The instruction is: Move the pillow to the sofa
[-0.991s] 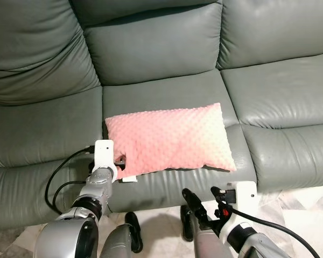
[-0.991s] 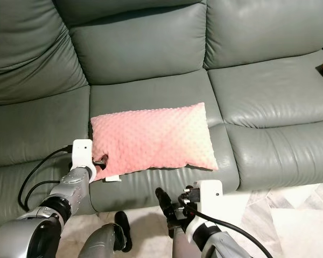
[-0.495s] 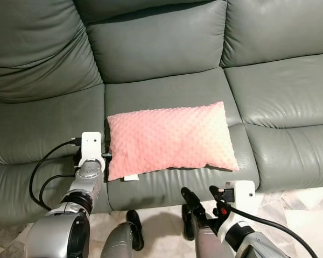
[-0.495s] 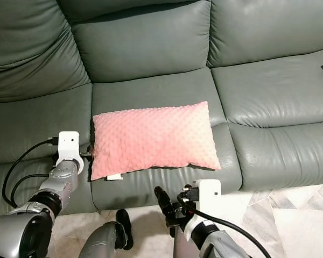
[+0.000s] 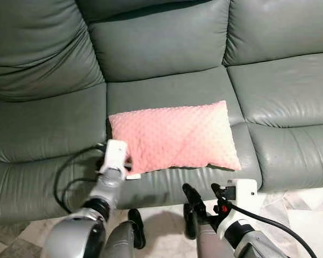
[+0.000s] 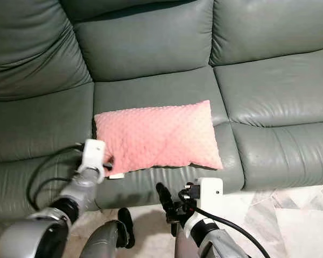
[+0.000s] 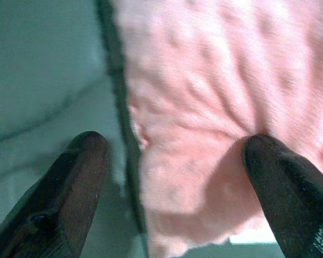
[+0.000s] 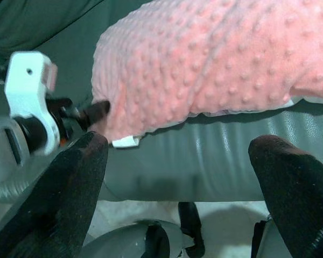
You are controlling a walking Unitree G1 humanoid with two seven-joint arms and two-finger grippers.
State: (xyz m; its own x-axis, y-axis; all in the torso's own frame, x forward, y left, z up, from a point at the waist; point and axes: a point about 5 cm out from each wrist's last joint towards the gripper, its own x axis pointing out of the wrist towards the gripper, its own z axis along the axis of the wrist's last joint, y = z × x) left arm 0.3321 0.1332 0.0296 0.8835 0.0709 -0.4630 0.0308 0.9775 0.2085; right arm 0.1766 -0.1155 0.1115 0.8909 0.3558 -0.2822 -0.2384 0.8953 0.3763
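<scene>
Grey leather sofa, pink pillow flat on middle seat. Left hand at its near-left corner, fingers spread apart. Right hand low before the seat front, fingers spread.

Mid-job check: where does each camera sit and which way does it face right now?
Head, both eyes: look forward and down at the sofa with the pillow; both arms show, left end effector at the pillow's corner, right end effector low.
Left wrist: looks along its open fingers at that corner.
Right wrist: looks along its open fingers at the pillow's front edge and the left end effector.
All share the pillow.
</scene>
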